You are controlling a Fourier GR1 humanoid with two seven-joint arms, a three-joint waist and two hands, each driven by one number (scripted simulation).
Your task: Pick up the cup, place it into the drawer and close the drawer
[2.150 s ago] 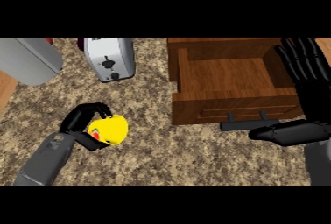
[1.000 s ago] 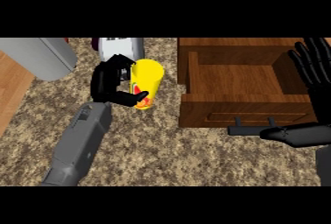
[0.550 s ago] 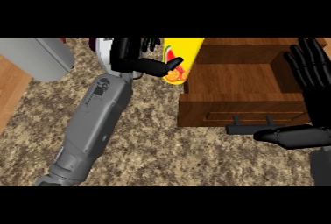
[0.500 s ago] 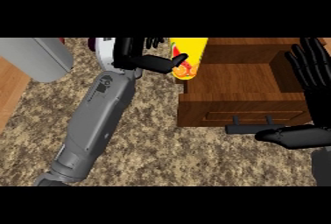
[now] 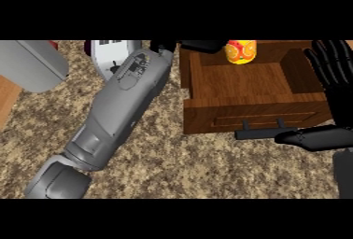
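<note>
The yellow cup (image 5: pixel 241 51), marked with red and orange, shows at the view's top edge, over the back of the open wooden drawer (image 5: pixel 207 100). My left hand (image 5: pixel 196 45) is stretched far out and partly cut off by the top edge. One black finger lies against the cup's left side, and the rest of the grasp is hidden. At the right edge rests my right hand (image 5: pixel 336 105), open with its fingers pointing up. Its thumb lies just right of the drawer's dark handle (image 5: pixel 260 133).
A white appliance (image 5: pixel 109 55) stands at the back, partly behind my left forearm (image 5: pixel 117 107). A grey box (image 5: pixel 31 63) fills the top left corner. The speckled counter (image 5: pixel 193 168) ends at the left in a wooden strip (image 5: pixel 7 98).
My left arm has carried the cup up and to the right, from over the counter near the appliance to over the open drawer. The right hand has stayed still.
</note>
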